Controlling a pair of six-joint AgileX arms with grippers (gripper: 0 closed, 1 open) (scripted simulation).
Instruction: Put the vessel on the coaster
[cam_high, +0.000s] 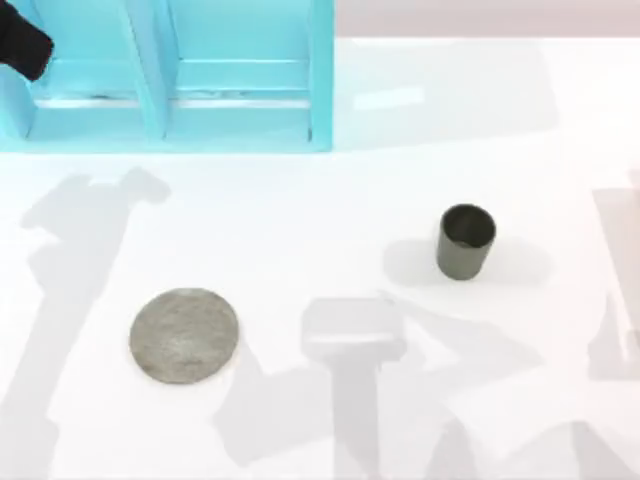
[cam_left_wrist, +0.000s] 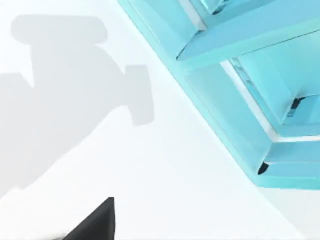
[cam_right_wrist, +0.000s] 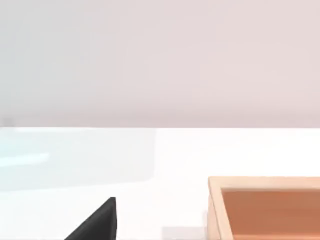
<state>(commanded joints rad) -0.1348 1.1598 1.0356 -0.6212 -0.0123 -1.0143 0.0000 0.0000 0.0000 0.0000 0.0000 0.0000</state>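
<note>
the cup (cam_high: 465, 241) stands upright on the white surface (cam_high: 330, 200), on its right half and well apart from the coaster (cam_high: 185, 335), which lies flat toward the front left. neither is touched yet, so the step in hand, as i judge it, is the first reach for the cup. the right arm is the nearer one to it. a dark wedge in each wrist view looks like part of that arm's own pincer, and a dark piece of the left arm (cam_high: 22, 42) sits at the far left corner by the turquoise rack (cam_high: 235, 75); whether either pincer is apart or together i cannot tell. to do the reach well, i would come down over the cup with the fingers spread wider than its rim, close on the wall below the lip and squarely across the middle, so the cup does not tip, then lift straight before carrying it leftward. the cup is a plain matte cylinder, dark olive-grey, open at the top, no handle, so any side serves for a grasp. the coaster is a thin round disc, grey and mottled like stone, clearly wider than the cup, which leaves some margin in centring. a light wooden tray (cam_right_wrist: 265, 207) with an orange floor appears in the right wrist view.
</note>
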